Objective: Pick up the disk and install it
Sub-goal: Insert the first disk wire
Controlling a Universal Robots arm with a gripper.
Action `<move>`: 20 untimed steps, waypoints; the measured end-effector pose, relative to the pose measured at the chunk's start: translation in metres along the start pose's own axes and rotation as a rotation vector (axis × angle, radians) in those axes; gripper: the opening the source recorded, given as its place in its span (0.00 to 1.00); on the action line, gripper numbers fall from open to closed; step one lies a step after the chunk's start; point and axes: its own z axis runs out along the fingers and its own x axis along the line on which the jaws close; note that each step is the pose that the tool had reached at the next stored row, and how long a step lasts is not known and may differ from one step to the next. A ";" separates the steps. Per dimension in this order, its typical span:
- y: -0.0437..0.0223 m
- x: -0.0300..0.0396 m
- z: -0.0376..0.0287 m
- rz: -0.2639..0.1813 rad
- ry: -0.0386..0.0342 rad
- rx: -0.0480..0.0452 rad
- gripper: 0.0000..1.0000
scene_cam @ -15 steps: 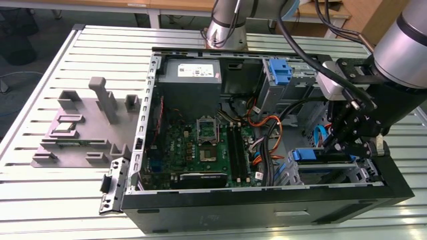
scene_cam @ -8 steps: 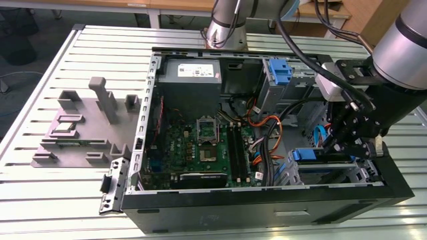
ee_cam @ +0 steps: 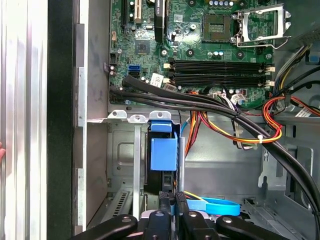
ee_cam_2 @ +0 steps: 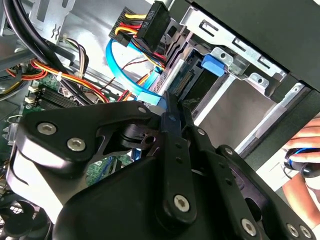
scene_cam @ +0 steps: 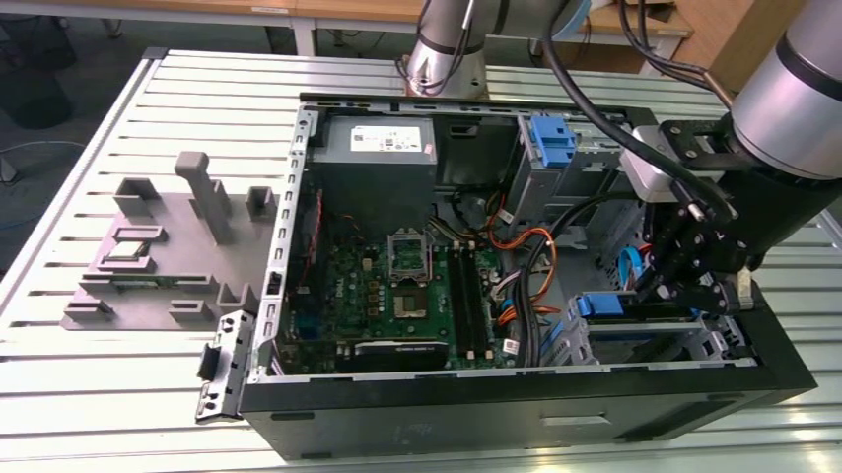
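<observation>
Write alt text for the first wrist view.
The gripper, fingers closed together, sits right behind the disk, whose blue carrier stands edge-on in a metal drive bay of an open computer case. Beyond lie black, orange and yellow cables and the green motherboard.

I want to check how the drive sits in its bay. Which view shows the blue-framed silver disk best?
The first wrist view: the blue-framed disk stands edge-on in the metal drive bay, above the gripper. The exterior view shows its blue carrier beside the gripper; the second wrist view shows its dark connector end.
</observation>
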 end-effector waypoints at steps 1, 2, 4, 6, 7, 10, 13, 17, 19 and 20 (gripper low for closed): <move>0.0000 0.0000 0.0000 0.000 0.0000 0.0000 0.16; 0.0000 0.0000 0.0000 0.000 0.0001 0.0000 0.16; 0.0000 0.0000 0.0005 0.000 -0.0009 0.0002 0.17; 0.0000 0.0000 0.0005 0.000 -0.0006 0.0001 0.24; 0.0000 0.0000 0.0004 0.000 -0.0005 0.0001 0.24; 0.0000 0.0000 0.0000 0.000 0.0000 0.0000 0.24; -0.0001 0.0000 -0.0027 0.000 -0.0001 0.0001 0.24; -0.0003 -0.0001 -0.0099 0.000 -0.0001 0.0000 0.24; -0.0005 -0.0001 -0.0143 0.000 0.0000 0.0000 0.24; -0.0005 -0.0001 -0.0166 0.000 -0.0001 0.0000 0.24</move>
